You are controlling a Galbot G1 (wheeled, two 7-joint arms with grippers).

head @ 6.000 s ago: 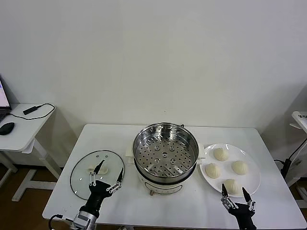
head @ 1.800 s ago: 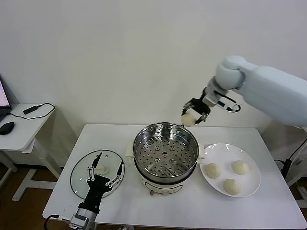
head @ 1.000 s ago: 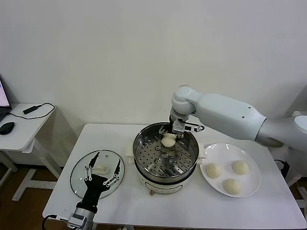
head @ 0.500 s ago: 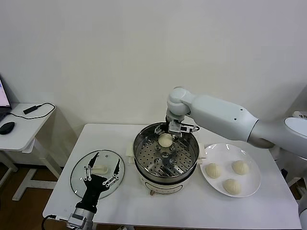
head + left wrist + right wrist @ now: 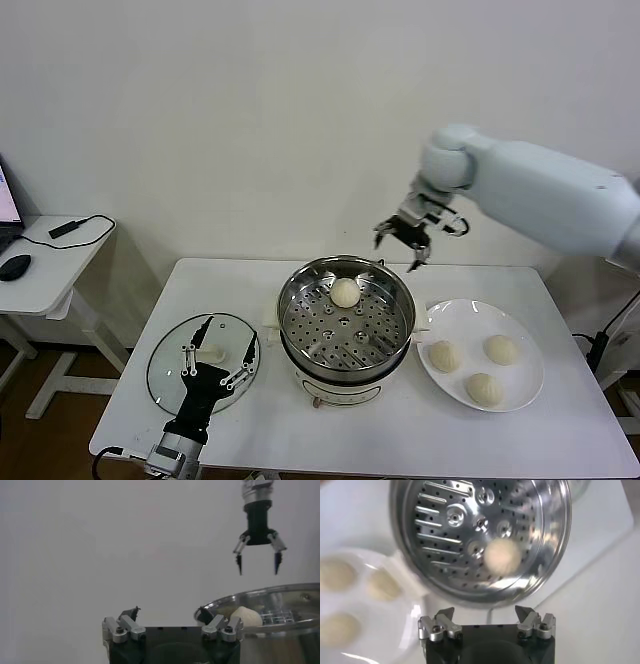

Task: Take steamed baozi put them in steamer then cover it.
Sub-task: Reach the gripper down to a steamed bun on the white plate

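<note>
I've got the right gripper (image 5: 403,242) spread wide and empty above the shiny steel steamer pot (image 5: 345,322), one cream-white round baozi (image 5: 345,292) on its tray; left gripper (image 5: 217,366) is also open over the glass lid (image 5: 168,372).

The head camera looks forward and down on the whole table (image 5: 200,290). The left wrist camera looks low and sideways; the right wrist camera looks straight down. All share the steamer (image 5: 345,318) (image 5: 260,605) (image 5: 480,540).

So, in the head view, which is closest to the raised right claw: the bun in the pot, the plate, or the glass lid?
From the right gripper:
1. Bun in the steamer, just below.
2. Plate, on the table's right.
3. Glass lid, far left, under the left gripper.
</note>
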